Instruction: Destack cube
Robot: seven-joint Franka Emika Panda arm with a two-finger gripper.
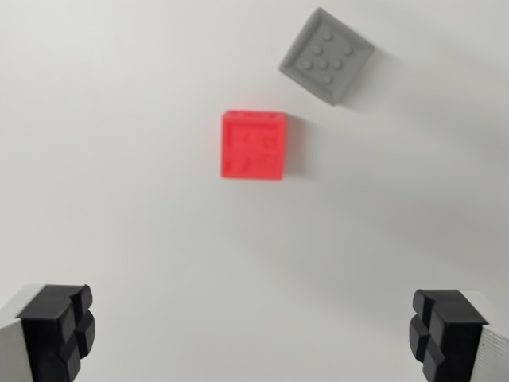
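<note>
A bright red cube rests on the white surface, a little above the middle of the wrist view. A grey cube with raised dots on its top face lies turned at an angle, up and to the wrist view's right of the red one, apart from it. My gripper hangs above the surface with its two black fingertips at the lower corners. It is open, nothing sits between them, and both cubes lie well ahead of the fingers.
A plain white tabletop fills the rest of the view. Soft shadows fall to the right of each cube.
</note>
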